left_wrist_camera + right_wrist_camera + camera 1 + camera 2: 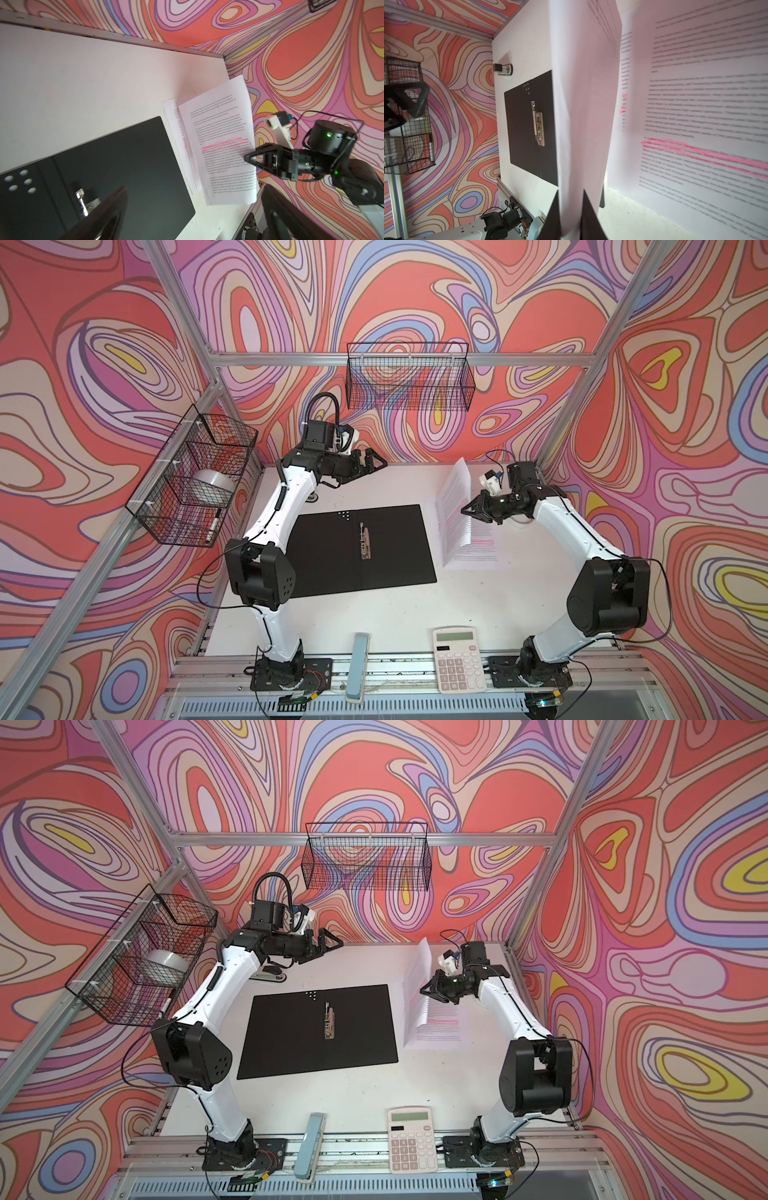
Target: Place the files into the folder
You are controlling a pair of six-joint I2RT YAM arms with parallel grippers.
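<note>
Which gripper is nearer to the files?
Right. The right gripper pinches a lifted sheet of the files; the left gripper hangs open beyond the folder, well apart.

Swirl-patterned walls point(415, 302) in red, pink and lilac are enclosing a white bench point(374, 614); two wire baskets point(409, 377) are hanging from aluminium rails point(291, 358).

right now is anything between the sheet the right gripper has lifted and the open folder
Nothing visible. The right gripper pinches a lifted sheet right beside the open folder, whose black inside is bare except its metal clip. The left gripper hovers open near the back, off that path.
</note>
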